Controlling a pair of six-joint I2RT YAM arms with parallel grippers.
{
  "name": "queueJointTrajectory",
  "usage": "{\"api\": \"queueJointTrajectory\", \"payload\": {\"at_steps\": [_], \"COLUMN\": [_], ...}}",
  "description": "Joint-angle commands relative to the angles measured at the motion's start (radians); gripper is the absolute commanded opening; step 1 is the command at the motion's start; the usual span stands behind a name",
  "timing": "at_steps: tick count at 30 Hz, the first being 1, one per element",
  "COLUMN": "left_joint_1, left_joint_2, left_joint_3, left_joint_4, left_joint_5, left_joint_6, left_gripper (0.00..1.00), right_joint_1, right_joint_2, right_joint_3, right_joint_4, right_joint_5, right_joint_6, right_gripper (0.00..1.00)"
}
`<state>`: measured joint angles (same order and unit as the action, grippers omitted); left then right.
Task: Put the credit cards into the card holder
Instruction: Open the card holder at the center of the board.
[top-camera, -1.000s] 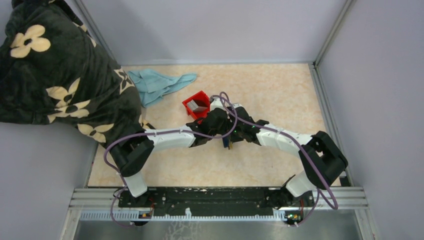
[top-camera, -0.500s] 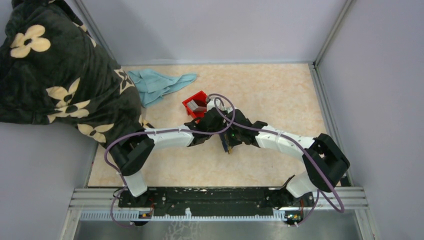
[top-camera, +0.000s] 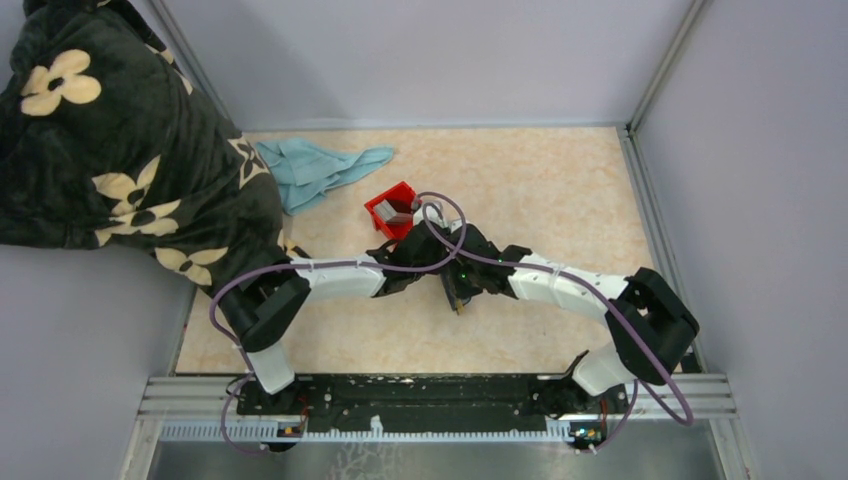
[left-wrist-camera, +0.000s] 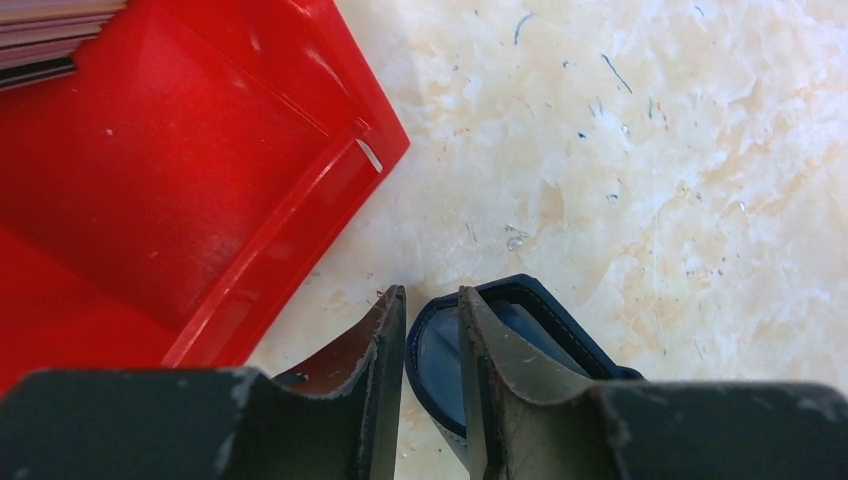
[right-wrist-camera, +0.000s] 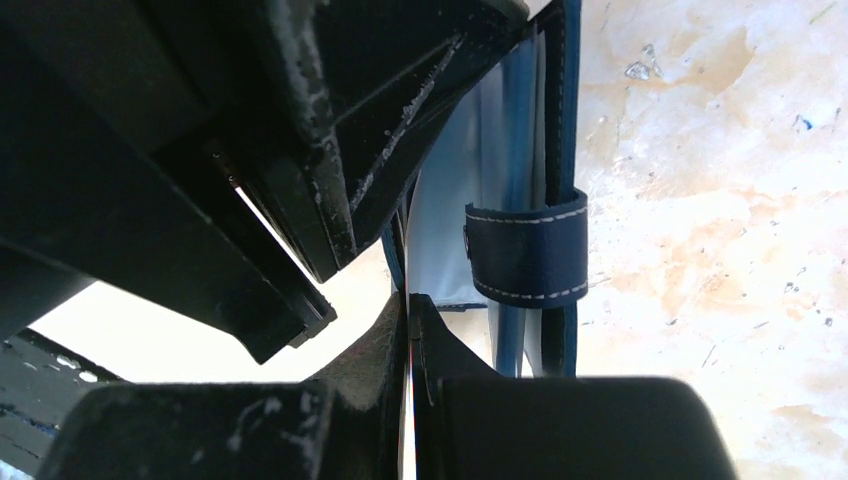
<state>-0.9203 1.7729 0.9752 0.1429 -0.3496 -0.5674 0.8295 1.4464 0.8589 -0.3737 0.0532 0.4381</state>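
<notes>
Currently the left gripper (left-wrist-camera: 432, 400) is part open around one wall of the card holder (left-wrist-camera: 540, 330) beside the red bin (left-wrist-camera: 200, 200), the right gripper (right-wrist-camera: 409, 310) clamps a thin card (right-wrist-camera: 408, 440) at its mouth, apparently not yet seated, and more credit cards (left-wrist-camera: 40, 40) lie in the bin.

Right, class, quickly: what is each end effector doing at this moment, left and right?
Left end effector: part open around one wall of the card holder.
Right end effector: closed on a credit card, seen edge-on.
</notes>
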Motion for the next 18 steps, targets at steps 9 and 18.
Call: {"api": "queueJointTrajectory", "payload": {"at_steps": [9,18], "left_joint_1": [-0.009,-0.009], "left_joint_2": [-0.038,-0.128], "left_joint_3": [-0.089,-0.130], "left_joint_4": [-0.024,-0.079], "left_joint_5": [0.181,0.189], "left_joint_6": [-0.023,-0.022], "left_gripper": [0.31,0.30], "right_joint_1": [0.038,0.038], "right_joint_2": [-0.011,0.006], "right_joint_3": [0.035,0.028], "right_joint_4": [0.015,0.017], "right_joint_5": [0.046,0.050], "right_joint_6": [0.004,0.018], "right_gripper": [0.00,0.00]}}
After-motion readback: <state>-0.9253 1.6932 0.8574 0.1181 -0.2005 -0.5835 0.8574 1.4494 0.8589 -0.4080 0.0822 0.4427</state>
